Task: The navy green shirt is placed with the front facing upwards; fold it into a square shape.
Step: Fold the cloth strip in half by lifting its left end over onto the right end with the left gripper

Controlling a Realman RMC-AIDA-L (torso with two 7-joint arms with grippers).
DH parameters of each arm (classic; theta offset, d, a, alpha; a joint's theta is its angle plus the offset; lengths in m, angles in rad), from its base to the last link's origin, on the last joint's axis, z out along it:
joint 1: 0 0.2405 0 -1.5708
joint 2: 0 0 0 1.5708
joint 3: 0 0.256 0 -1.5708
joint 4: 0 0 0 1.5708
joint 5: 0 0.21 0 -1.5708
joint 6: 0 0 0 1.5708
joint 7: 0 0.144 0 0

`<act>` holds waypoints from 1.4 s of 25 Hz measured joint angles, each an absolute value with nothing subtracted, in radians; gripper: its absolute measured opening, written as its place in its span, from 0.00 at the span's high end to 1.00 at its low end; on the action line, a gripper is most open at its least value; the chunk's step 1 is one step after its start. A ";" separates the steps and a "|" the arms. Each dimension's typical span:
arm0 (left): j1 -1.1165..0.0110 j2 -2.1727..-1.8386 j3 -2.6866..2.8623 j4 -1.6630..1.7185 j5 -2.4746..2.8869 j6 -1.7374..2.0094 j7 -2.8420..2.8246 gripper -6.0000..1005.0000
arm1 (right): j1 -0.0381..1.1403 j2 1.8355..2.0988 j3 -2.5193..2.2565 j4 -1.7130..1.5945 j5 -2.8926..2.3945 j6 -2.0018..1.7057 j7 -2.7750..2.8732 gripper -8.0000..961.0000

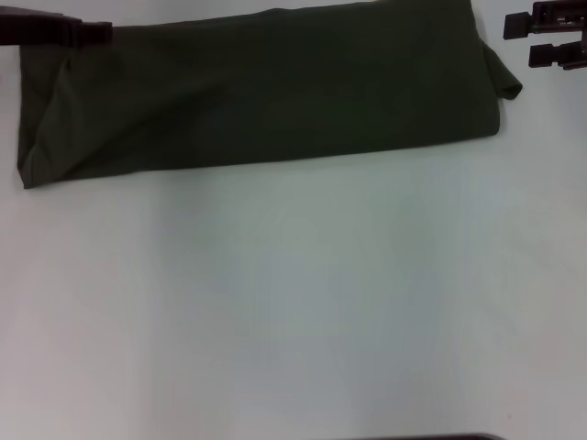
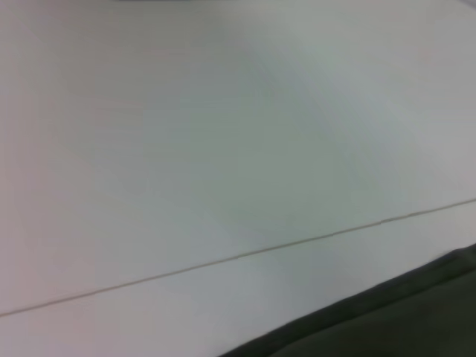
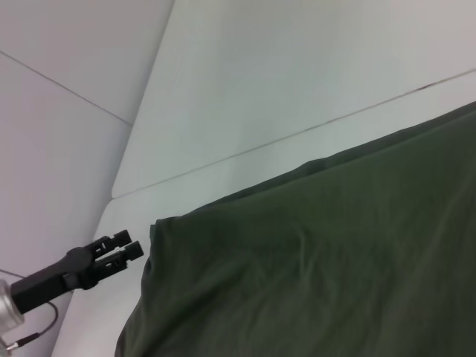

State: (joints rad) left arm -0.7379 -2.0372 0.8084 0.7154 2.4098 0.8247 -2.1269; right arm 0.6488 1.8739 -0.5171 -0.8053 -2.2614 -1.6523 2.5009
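One navy green shirt (image 1: 266, 92) lies folded into a long band on the white worktop (image 1: 293, 302). Left gripper (image 1: 92, 34) is at its far left corner, right gripper (image 1: 548, 40) just beside its right end; both grippers' fingers are open.

The desk (image 1: 293, 302) is a plain white, matte surface that fills almost the whole head view, bare across its near half. A thin dark seam (image 2: 223, 260) runs straight across its top in the left wrist view. In the right wrist view a similar seam (image 3: 312, 128) crosses the desk, and beyond the desk's far edge stands a pale wall (image 3: 67, 111).
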 joint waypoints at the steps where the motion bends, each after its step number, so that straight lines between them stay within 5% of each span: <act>1: -0.739 -2.037 0.821 0.702 2.410 0.799 -2.124 0.23 | 0.648 1.874 -0.517 -0.805 -2.261 -1.652 2.506 0.05; 7: -0.760 -2.037 0.909 0.592 2.412 0.613 -2.122 0.24 | 0.641 1.875 -0.516 -0.805 -2.261 -1.648 2.532 0.05; 23: -0.873 -1.962 0.915 0.396 2.538 0.611 -2.301 0.26 | 0.639 1.875 -0.504 -0.790 -2.261 -1.629 2.543 0.05; 35: -0.887 -1.974 0.916 0.417 2.596 0.652 -2.354 0.28 | 0.644 1.874 -0.493 -0.788 -2.261 -1.622 2.543 0.05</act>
State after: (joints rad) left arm -0.8872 -1.9742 0.9159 0.4169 2.5955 0.6515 -2.3540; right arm 0.6440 1.8744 -0.4933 -0.7879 -2.2611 -1.6221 2.5433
